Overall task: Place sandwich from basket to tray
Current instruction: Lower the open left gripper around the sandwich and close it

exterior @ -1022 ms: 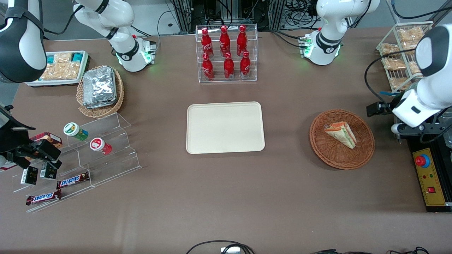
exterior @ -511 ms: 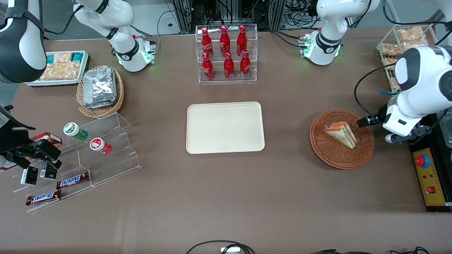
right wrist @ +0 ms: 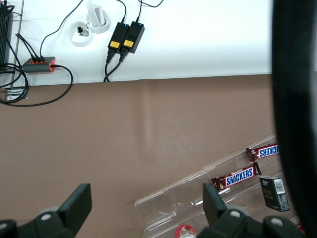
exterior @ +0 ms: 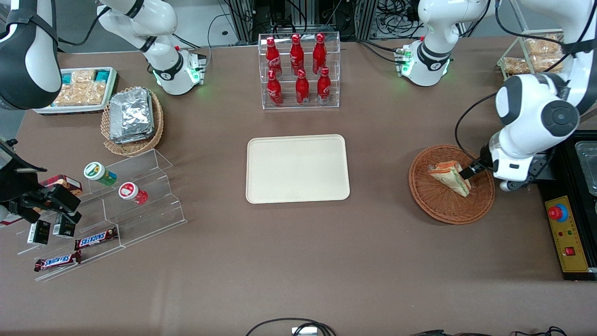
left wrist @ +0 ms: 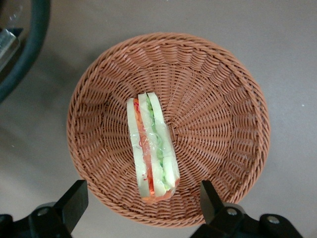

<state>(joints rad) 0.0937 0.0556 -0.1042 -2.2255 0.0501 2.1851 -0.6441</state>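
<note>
overhead, the gripper (left wrist: 141,210) hangs above the basket (exterior: 480,205), jaws spread wide and grasping nothing; in the wrist view one finger (left wrist: 74,201) shows over the basket's rim and the other finger (left wrist: 210,198) over its wall, the sandwich (left wrist: 151,148) between them and lower down, not touched. sandwich lies in the basket, near the middle, on its side so the layers show: white bread, green, orange, red, under clear wrap. in the front view a dark fingertip (exterior: 468,172) overlaps the sandwich (exterior: 448,176) edge; contact cannot be told from there. basket sits on the brown bench (exterior: 298,261) toward the working arm's end. tray (exterior: 297,168) lies flat mid-bench, well apart from the basket, nothing on it. rack of red bottles (exterior: 299,70) stands farther from the front camera than the tray.
</note>
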